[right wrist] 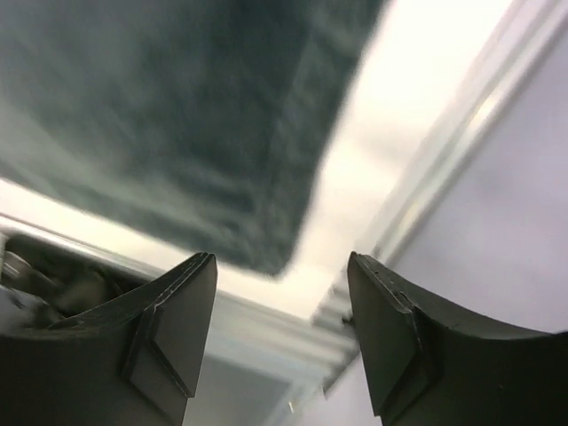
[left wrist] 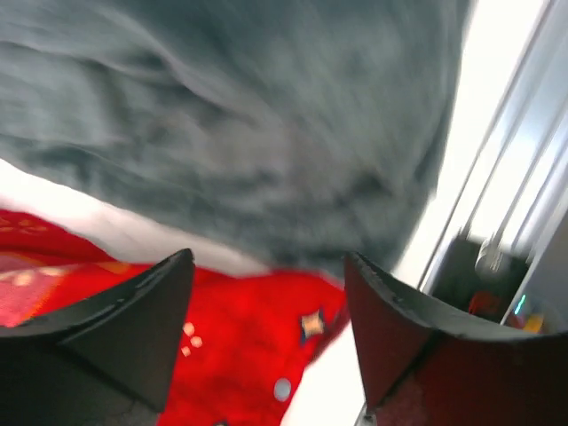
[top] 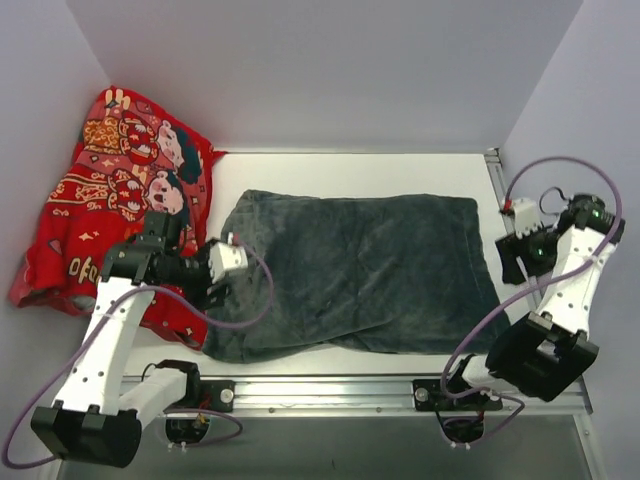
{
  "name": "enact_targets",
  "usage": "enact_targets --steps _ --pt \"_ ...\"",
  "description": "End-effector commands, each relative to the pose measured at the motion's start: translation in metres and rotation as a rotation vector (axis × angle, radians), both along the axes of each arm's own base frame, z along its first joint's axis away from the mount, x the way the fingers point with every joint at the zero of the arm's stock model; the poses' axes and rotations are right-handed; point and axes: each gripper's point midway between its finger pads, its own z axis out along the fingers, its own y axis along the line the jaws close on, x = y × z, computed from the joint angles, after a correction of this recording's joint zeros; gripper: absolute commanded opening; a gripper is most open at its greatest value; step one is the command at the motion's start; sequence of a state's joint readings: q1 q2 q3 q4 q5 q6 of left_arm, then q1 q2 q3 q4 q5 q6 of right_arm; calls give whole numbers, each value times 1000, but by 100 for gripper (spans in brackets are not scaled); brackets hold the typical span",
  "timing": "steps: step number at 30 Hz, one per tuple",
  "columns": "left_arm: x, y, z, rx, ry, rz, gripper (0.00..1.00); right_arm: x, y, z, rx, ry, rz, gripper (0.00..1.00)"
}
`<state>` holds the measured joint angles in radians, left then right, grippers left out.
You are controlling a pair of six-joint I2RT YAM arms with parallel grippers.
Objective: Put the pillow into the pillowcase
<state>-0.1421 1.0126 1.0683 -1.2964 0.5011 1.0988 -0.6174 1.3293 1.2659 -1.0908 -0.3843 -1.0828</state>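
Nearest, the metal rail along the bench's near edge, both arm bases bolted to it.

Left gripper sits at the left end of the pillowcase, over the edge where grey plush meets the red printed pillow. Jaws apart, nothing between them. Wrist view is blurred.

Right gripper sits just off the pillowcase's right edge, near the side rail. Jaws apart, empty. A corner of the pillowcase lies just beyond them.

The pillowcase lies mid-bench, grey-blue face up, long side across, its near-left corner rumpled.

Farther left, the red pillow lies against the wall, cartoon figures showing. White bench lies bare behind.
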Motion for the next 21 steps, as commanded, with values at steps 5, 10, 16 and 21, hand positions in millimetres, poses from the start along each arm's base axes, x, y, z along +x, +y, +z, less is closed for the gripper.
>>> enact_targets --steps 5,10,16,21 --pt "103 -57 8 -320 216 443 54 61 128 17 449 98 -137 56" --pt "131 -83 -15 -480 367 569 57 82 188 14 503 133 -42 54" --pt "156 -102 -2 -702 434 611 61 73 204 -44 385 278 -19 49" --pt "161 -120 13 -788 429 574 62 71 200 -80 351 381 -80 45"
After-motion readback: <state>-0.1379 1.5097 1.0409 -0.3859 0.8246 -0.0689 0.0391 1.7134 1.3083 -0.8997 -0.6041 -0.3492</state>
